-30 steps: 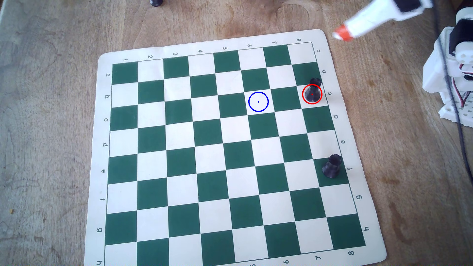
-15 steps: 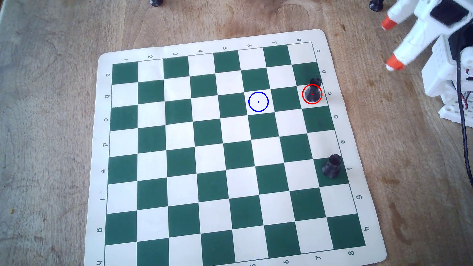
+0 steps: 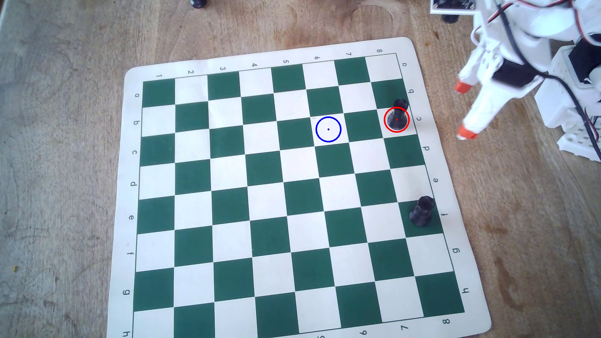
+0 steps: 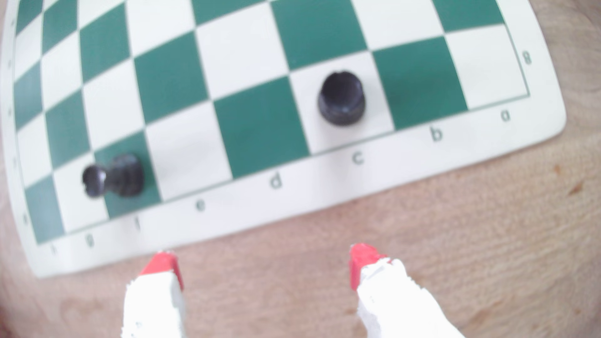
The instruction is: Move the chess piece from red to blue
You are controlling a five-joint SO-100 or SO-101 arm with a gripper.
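The chess piece (image 3: 397, 114), small and black with a narrow neck, stands inside the red ring (image 3: 384, 119) on a white square in row c at the board's right edge. In the wrist view it (image 4: 341, 97) is seen from above and blurred. The blue ring (image 3: 316, 129) lies empty on a white square two squares to the left. My gripper (image 3: 464, 110) is open and empty over the wooden table, just right of the board, at the piece's level. In the wrist view the gripper (image 4: 263, 258) has its red-tipped fingers (image 4: 364, 260) wide apart, short of the board's edge.
A stouter black piece with a notched top (image 3: 422, 211) stands on a green square in row f at the right edge; it also shows in the wrist view (image 4: 113, 177). The green-and-white chess mat (image 3: 435, 182) lies on a wooden table (image 3: 65, 162). The arm's white base (image 3: 572, 97) is at the upper right.
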